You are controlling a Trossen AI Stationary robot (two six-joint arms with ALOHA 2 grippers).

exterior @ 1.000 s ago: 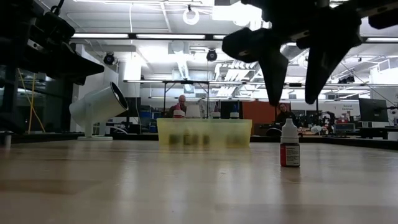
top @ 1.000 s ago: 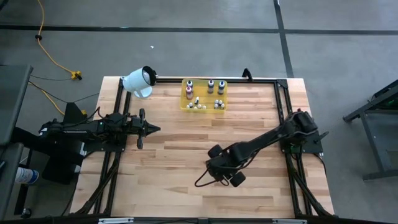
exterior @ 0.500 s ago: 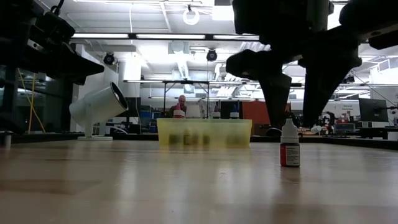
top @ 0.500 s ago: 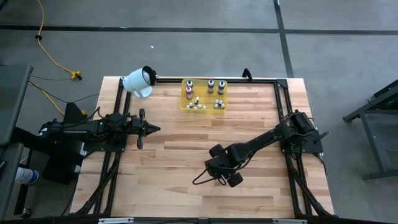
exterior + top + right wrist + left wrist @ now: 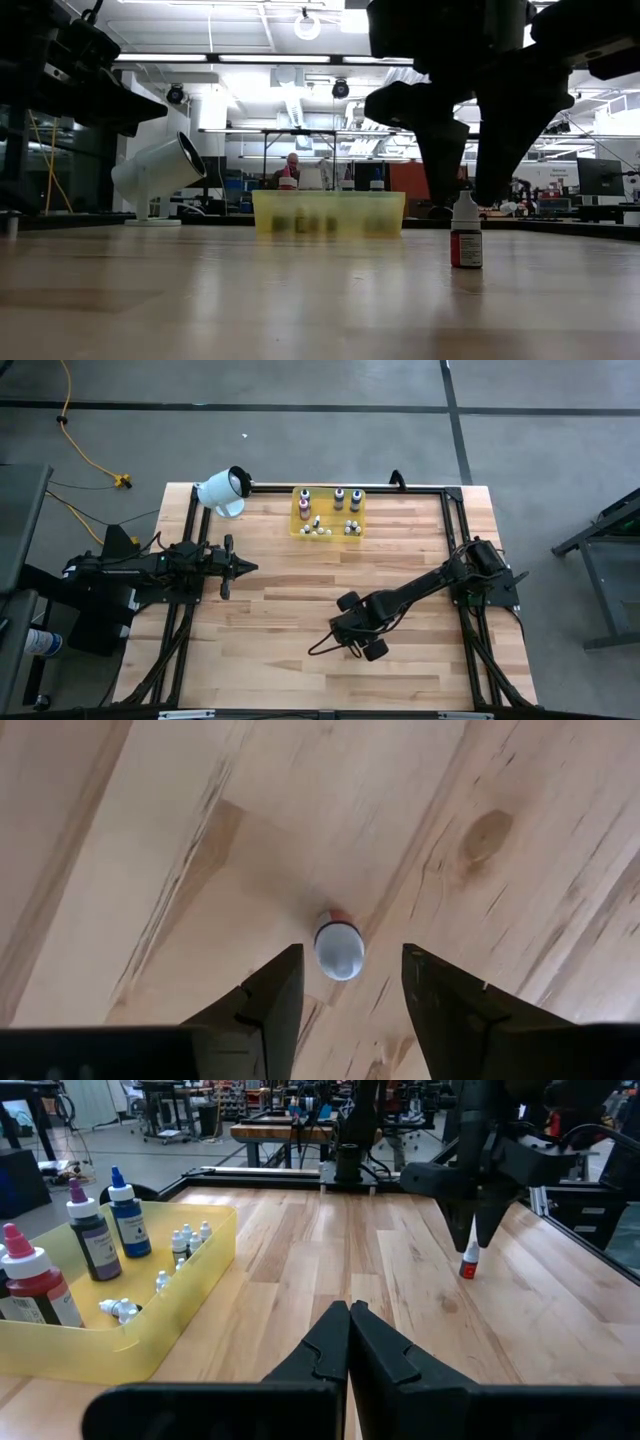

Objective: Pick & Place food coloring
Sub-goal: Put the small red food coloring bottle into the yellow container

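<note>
A small dropper bottle of food coloring [image 5: 466, 236], with a white cap and a red body, stands upright on its base on the wooden table. It also shows in the right wrist view [image 5: 339, 948] and the left wrist view [image 5: 468, 1264]. My right gripper [image 5: 465, 195] is open and points down over it, one finger on each side of the cap, not touching. In the high view my right gripper [image 5: 356, 645] hides the bottle. More bottles [image 5: 92, 1240] stand and lie in a yellow tray [image 5: 296, 510]. My left gripper [image 5: 250, 568] is shut and empty at the table's left.
A big white cylinder [image 5: 222, 488] stands at the table's far left corner, next to the tray. A black frame rail [image 5: 420, 487] runs along the far edge. Bare wood lies between the tray and the lone bottle.
My right gripper has come down over the standing bottle, shifting slightly toward the table's near left. Its fingertips have dropped from well above the cap to about the cap's level. The bottle has not moved.
</note>
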